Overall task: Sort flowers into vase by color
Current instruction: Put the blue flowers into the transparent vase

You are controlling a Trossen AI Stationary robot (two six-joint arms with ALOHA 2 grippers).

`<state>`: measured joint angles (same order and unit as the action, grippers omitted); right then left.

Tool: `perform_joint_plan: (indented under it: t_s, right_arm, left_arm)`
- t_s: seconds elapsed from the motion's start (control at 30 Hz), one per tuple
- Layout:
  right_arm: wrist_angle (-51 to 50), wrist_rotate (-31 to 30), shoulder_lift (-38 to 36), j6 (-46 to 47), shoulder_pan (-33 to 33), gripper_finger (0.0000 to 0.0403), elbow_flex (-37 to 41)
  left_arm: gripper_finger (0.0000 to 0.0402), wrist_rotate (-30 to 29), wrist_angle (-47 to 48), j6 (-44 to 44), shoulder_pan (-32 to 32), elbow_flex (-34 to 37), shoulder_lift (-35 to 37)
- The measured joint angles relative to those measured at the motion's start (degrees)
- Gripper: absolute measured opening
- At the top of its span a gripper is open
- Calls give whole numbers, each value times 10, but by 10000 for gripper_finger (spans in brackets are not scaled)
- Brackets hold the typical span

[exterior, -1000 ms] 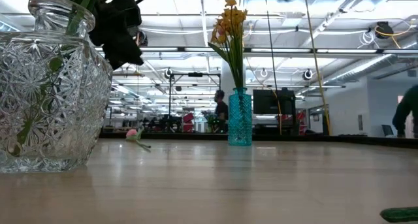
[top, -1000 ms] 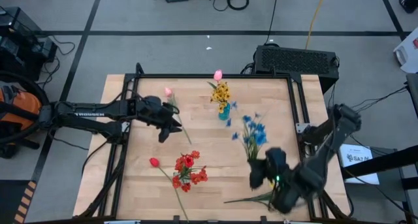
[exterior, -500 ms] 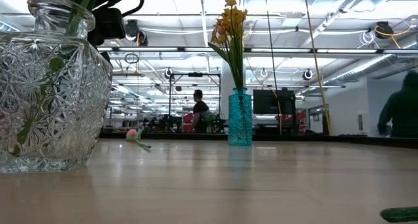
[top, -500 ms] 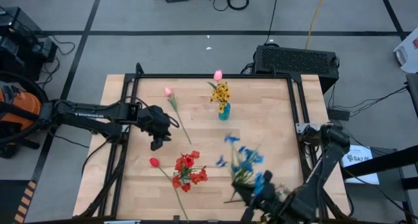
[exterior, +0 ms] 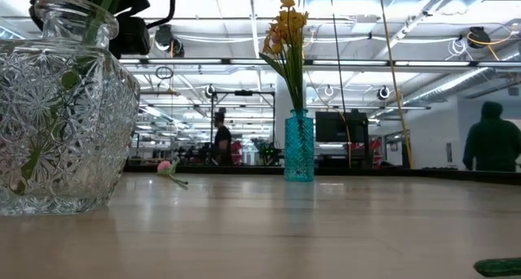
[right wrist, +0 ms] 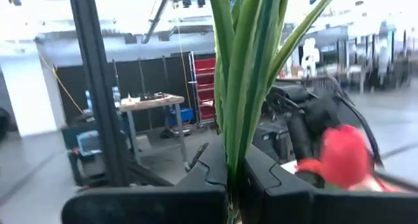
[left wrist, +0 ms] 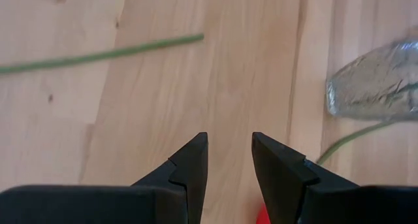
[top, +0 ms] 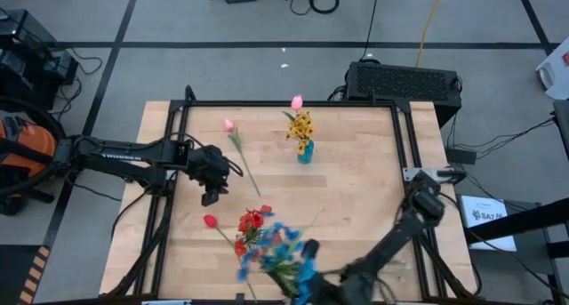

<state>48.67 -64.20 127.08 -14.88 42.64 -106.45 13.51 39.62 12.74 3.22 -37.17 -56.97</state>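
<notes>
We see the right gripper (right wrist: pixel 228 185) pinching the flat green stems of the blue sprays (top: pixel 277 252) at the wooden table's (top: pixel 356 189) six o'clock, beside the red clusters (top: pixel 252 223). The low and left wrist views show the faceted cut-glass vase (exterior: pixel 61 108), and only the left wrist view shows the left gripper (left wrist: pixel 228 160) with tapered fingers slightly apart, holding nothing.

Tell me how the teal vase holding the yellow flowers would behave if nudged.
The teal vase looks tall and narrow, so it probably tips easily. The yellow flowers rise well above its rim, likely making it top-heavy. It looks like glass, so probably fragile.

grey floor (top: pixel 267 20); ceiling lights (exterior: pixel 456 2)
</notes>
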Motion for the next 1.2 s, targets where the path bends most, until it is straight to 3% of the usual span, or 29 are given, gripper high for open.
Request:
perform_joint_plan:
  t_s: [0.17,0.37,0.6,0.93,1.2]
  right_arm:
    - [-92,46,59,-8,-40,0,-135]
    - [-277,103,109,26,-72,0,-287]
    - [-366,120,102,124,-86,0,-270]
    - [-482,145,102,178,-105,0,-270]
    - [-509,164,121,198,-113,0,-269]
  left_arm:
    - [125,1,36,-8,0,0,0]
    - [125,2,46,-30,0,0,0]
    - [125,1,48,-32,0,0,0]
    - [125,-2,49,-43,0,0,0]
    - [125,-3,44,-42,0,0,0]
